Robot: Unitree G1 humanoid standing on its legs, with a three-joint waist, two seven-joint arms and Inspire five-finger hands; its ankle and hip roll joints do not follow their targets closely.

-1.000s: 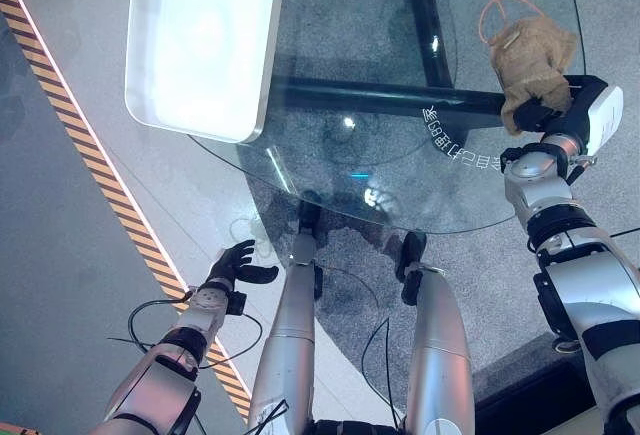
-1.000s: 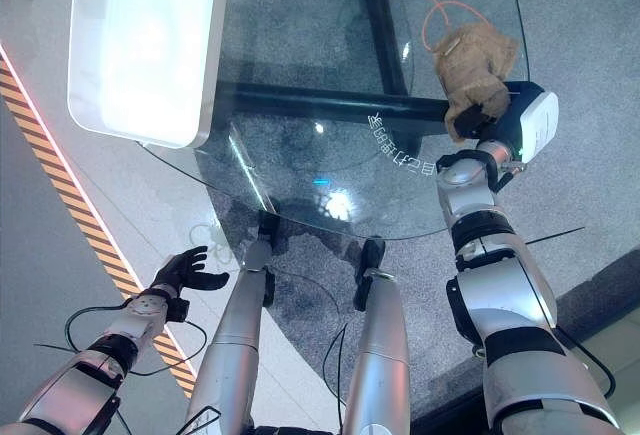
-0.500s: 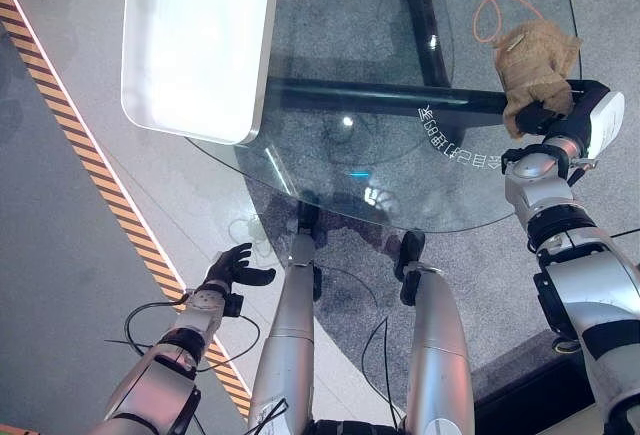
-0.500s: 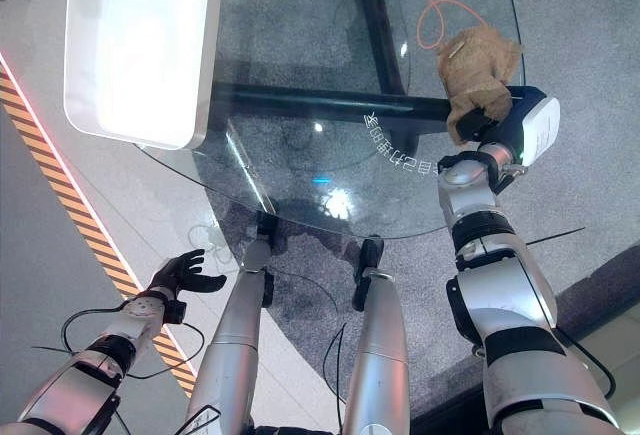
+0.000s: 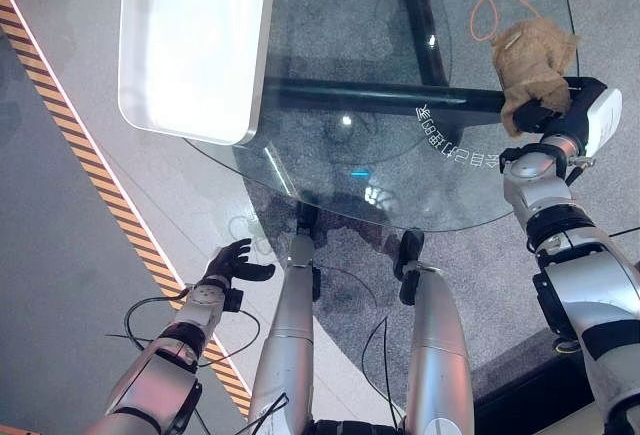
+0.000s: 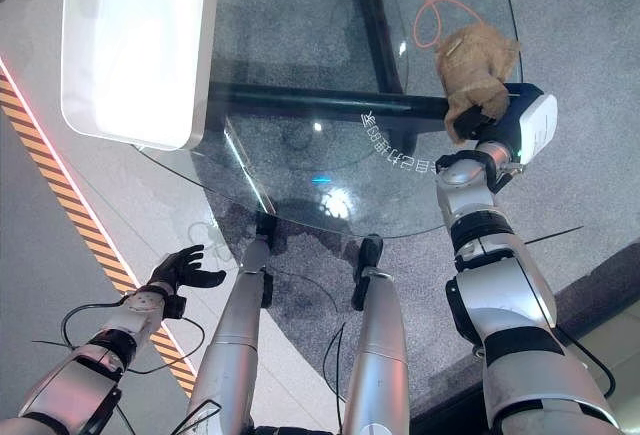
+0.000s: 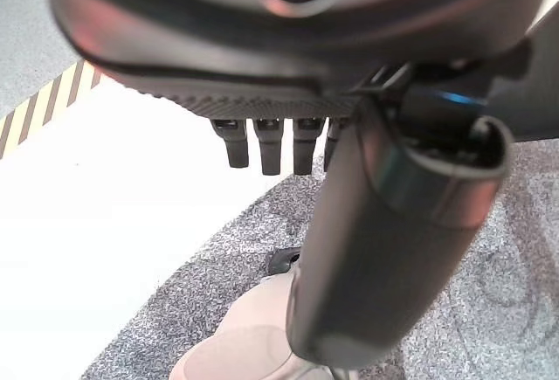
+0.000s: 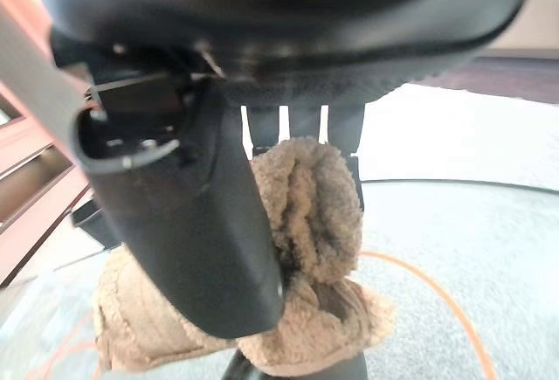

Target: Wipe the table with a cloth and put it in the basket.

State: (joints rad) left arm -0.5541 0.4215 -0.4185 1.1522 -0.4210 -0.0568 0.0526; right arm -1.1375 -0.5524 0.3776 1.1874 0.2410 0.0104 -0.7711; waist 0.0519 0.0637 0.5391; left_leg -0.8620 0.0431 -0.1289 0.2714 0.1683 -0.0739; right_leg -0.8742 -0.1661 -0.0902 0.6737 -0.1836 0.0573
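Right hand (image 5: 540, 115) grips the tan cloth (image 5: 532, 60) on the glass table (image 5: 340, 145) (printed lettering unreadable); left hand (image 5: 232, 263) hangs loose-fingered.

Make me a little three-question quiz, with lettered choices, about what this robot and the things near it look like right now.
1. Where is the cloth?
A. In the white basket
B. On the glass table, in the right hand
C. On the floor

2. What colour is the cloth?
A. Blue
B. Tan
C. Green

3. How is the left hand?
A. Clutching the cloth
B. Gripping the basket
C. Open and holding nothing, low beside the table

Answers: 1 B, the cloth sits bunched near the round glass table's right edge with the right hand's fingers curled on it. 2 B, it is tan and fuzzy. 3 C, the left hand hangs over the floor with its fingers spread, far from the white basket.
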